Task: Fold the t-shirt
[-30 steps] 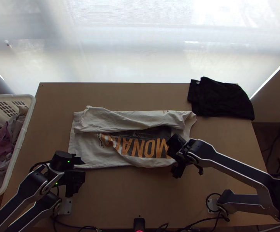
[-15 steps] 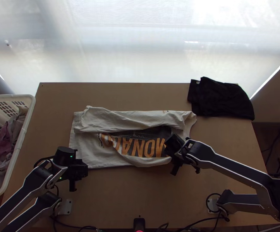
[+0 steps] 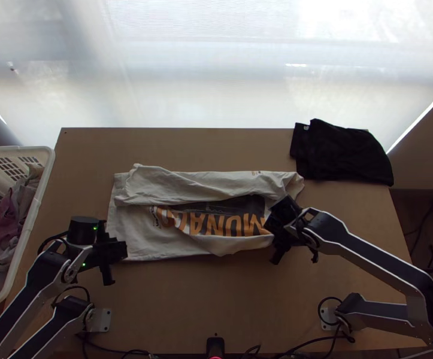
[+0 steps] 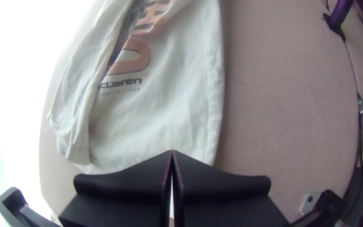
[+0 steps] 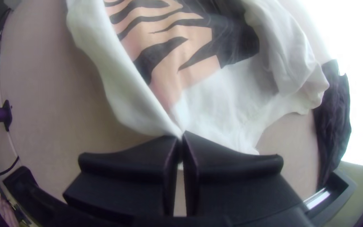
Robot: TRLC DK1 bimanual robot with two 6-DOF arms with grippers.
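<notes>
Open lane nearside of shirt (image 3: 141, 239); basket (image 3: 32, 221) blocks left of table (image 3: 216, 299).

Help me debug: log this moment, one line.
t-shirt: partly folded; right gripper: shut on near edge; left gripper: shut, by left end; black cloth: far right

The left arm (image 3: 42, 269) and the right arm (image 3: 366, 251) are built of dark-faced links edged in silvery white, with black joints between them. A rounded black housing (image 3: 83, 229) is marked by small green lights. Pale base plates (image 3: 102, 321) are pierced by small dark holes, and thin black cables (image 3: 67, 288) are looped beside the joints. The flat black fingers (image 4: 124, 183) are shaped with sloping, tapered ends.
</notes>
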